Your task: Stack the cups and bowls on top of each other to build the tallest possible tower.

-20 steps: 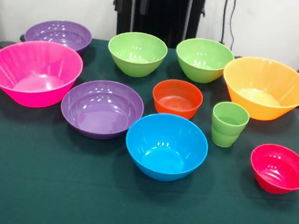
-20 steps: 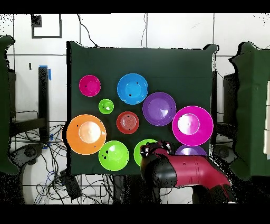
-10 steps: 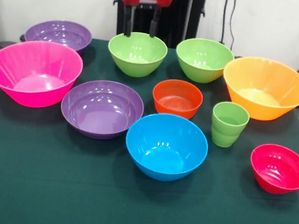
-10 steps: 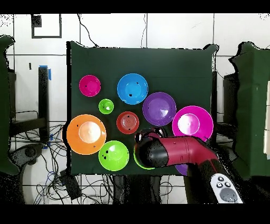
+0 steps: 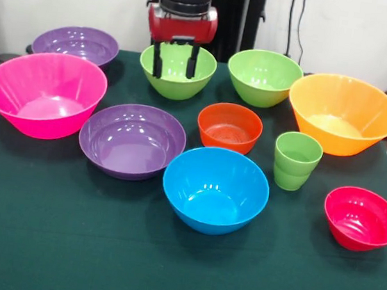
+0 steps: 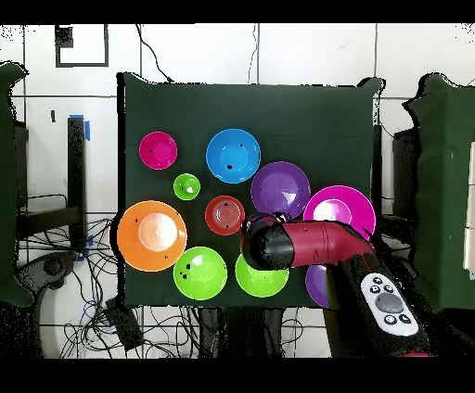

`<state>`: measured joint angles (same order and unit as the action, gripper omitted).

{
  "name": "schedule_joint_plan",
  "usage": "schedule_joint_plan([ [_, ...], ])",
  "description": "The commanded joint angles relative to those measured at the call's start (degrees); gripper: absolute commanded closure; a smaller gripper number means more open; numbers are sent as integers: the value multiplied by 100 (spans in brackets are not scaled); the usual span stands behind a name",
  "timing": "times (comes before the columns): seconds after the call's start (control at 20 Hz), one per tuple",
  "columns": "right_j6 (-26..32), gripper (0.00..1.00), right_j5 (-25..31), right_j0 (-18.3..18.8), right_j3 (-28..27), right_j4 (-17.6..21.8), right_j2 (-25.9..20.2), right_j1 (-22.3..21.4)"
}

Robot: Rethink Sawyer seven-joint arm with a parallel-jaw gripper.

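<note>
With fingers spread and empty, the claw (image 5: 174, 60) hangs in front of a lime-green bowl (image 5: 176, 80). Stacked cups (image 5: 296, 161) stand on the worktop (image 5: 63, 242).

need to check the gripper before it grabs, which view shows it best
The front view: the gripper hangs open in front of a lime-green bowl. In the overhead view the arm hides it.

Dark green cloth covers the counter (image 5: 62, 256). Tangled cables (image 6: 139, 320) on the white tiled floor (image 6: 306, 51). Blue tape (image 6: 86, 127) beside counter edge.
</note>
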<state>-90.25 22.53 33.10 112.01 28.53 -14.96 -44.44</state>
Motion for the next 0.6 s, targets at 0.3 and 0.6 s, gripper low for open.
schedule_joint_plan([
  [0.3,-468,0,-820,169,897,604,505,-297],
  [0.6,-303,0,-1197,408,1430,1176,791,-476],
])
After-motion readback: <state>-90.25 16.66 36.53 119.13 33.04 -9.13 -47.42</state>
